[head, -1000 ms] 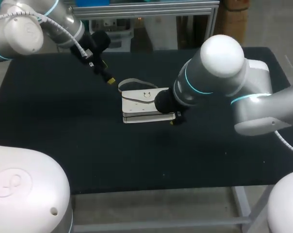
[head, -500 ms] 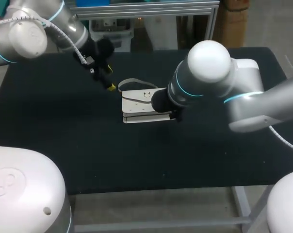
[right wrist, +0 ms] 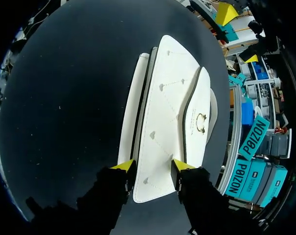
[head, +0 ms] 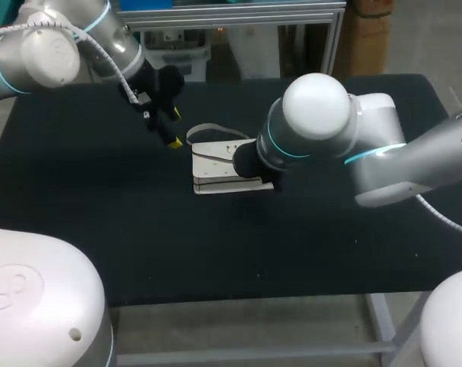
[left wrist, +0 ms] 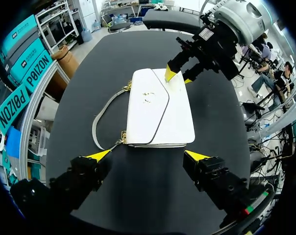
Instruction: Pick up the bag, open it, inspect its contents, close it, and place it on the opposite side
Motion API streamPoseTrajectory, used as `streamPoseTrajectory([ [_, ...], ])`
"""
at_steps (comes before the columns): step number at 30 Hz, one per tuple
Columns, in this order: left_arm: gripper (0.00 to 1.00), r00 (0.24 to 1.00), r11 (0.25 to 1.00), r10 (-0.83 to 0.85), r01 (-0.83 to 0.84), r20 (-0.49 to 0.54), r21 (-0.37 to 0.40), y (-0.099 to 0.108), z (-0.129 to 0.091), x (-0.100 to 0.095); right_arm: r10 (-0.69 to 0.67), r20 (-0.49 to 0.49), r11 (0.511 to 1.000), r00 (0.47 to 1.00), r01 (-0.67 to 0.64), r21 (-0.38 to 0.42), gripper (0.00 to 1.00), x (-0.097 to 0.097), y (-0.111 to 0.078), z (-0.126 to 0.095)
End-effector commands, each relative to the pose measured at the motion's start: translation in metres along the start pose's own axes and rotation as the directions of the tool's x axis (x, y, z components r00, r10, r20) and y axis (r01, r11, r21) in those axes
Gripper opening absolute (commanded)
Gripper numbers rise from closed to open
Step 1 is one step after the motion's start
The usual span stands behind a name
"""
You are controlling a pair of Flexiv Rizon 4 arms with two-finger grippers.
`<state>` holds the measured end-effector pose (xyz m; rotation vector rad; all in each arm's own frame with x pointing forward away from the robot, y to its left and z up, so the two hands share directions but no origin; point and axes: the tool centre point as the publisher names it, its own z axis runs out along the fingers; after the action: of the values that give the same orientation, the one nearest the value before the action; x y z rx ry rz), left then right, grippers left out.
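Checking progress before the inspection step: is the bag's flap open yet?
No, the flap lies flat and shut over the bag, which rests on the table.

A matte black table (head: 101, 191) stands on a pale metal frame (head: 254, 353).

Seen from above, my right arm (head: 323, 134) hides my right gripper (right wrist: 152, 166) and one end of the flat white flap handbag (head: 216, 167). The shut flap (right wrist: 198, 117) hides its inside. Whether my right fingertips (right wrist: 124, 165) touch it, I cannot tell.
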<state>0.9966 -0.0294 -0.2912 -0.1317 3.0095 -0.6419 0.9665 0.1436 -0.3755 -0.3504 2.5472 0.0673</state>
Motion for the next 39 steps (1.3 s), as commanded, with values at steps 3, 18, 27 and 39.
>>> streamPoseTrajectory([
  [3,1.0,1.0,1.0,0.016,-0.017,-0.019,-0.015,0.0,0.005,-0.003,-0.003,0.033,1.0,0.999,0.002,0.023,0.44,0.003,0.006,0.007],
  [18,1.0,0.99,0.99,0.139,-0.139,-0.014,0.012,0.002,0.01,0.001,0.001,0.08,0.999,0.997,-0.005,0.05,0.0,0.007,0.006,0.011],
  [27,1.0,0.962,0.964,0.257,-0.262,0.088,0.053,-0.002,0.027,0.008,0.031,0.086,0.998,0.996,-0.036,0.056,0.0,0.016,0.009,0.016],
  [39,1.0,0.92,0.93,0.339,-0.36,0.196,0.081,-0.012,0.032,0.014,0.065,0.083,0.994,0.994,-0.072,0.079,0.0,0.018,0.013,0.015],
])
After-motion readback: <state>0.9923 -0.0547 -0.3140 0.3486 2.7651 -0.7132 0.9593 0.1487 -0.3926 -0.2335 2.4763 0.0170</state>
